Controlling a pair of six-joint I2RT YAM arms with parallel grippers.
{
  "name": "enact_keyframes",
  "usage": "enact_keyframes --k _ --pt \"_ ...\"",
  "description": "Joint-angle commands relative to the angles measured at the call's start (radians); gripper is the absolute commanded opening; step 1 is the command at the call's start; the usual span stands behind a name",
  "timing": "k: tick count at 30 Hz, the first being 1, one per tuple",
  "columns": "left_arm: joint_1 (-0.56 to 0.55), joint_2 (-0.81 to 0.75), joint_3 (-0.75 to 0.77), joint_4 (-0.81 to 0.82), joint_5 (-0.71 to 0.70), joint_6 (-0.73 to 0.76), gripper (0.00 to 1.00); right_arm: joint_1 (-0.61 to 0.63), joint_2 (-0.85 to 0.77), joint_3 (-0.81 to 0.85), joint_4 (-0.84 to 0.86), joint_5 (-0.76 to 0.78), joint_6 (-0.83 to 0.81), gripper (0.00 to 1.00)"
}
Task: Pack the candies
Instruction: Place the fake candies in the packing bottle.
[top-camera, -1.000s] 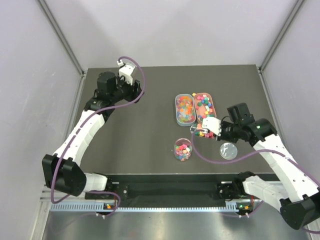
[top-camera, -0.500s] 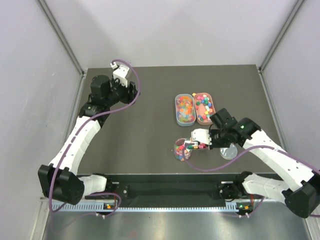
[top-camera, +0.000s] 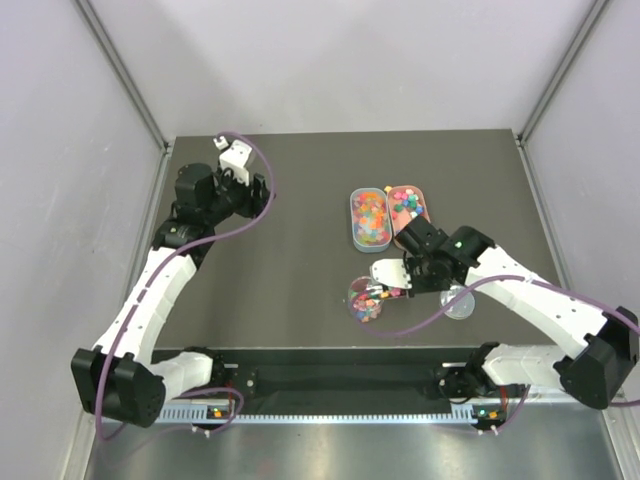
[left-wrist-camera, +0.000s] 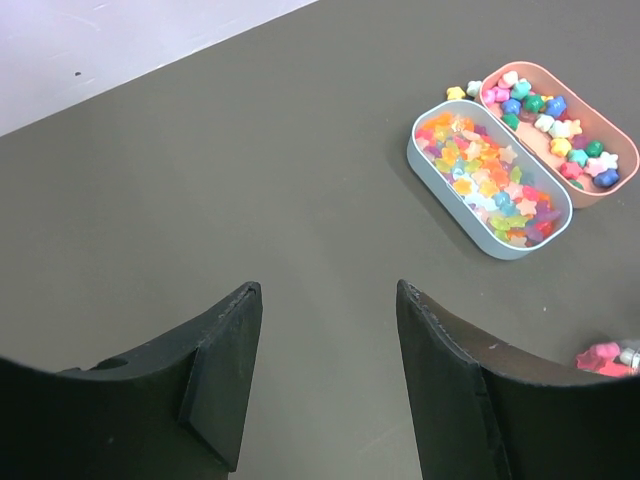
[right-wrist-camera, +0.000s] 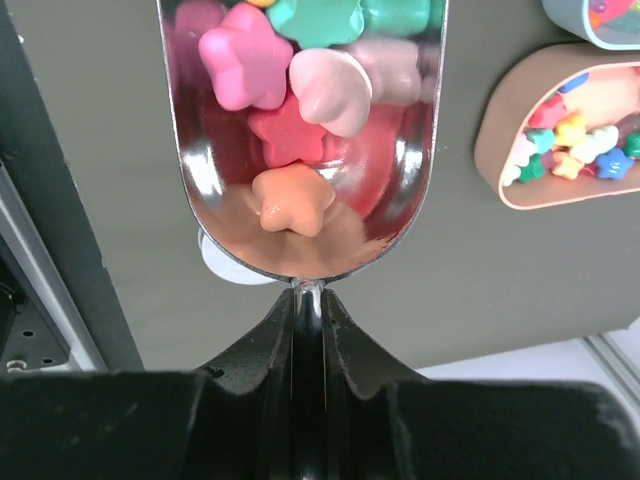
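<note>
We log: right fingers (right-wrist-camera: 250, 385) clamped on shiny metal scoop (right-wrist-camera: 405, 190) handle | pink and orange star-shaped candies (right-wrist-camera: 292, 198) just ahead, seemingly over clear round cup (top-camera: 360, 308) | left fingers (left-wrist-camera: 225, 380) parted, empty

Dark grey matte table (top-camera: 300, 200), boxed in left, right and behind by pale lilac-grey walls (top-camera: 350, 60). Black rail (top-camera: 340, 382) along the near edge, brushed metal below. Soft, even light.
</note>
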Motion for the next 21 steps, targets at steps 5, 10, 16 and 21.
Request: enact_keyframes --k 5,10,16,21 --pt "0.011 -0.066 -0.058 0.093 0.017 -0.012 0.61 0.049 0.049 0.105 -0.061 0.095 0.028 0.0" --pt "0.017 -0.082 -0.086 0.113 0.014 -0.011 0.61 0.089 0.051 0.099 -0.085 0.156 0.01 0.0" --pt "0.019 -0.089 -0.109 0.137 0.018 -0.017 0.61 0.118 0.085 0.123 -0.119 0.209 0.025 0.0" --pt "0.019 -0.101 -0.132 0.159 0.025 -0.028 0.62 0.129 0.109 0.166 -0.15 0.242 0.035 0.0"
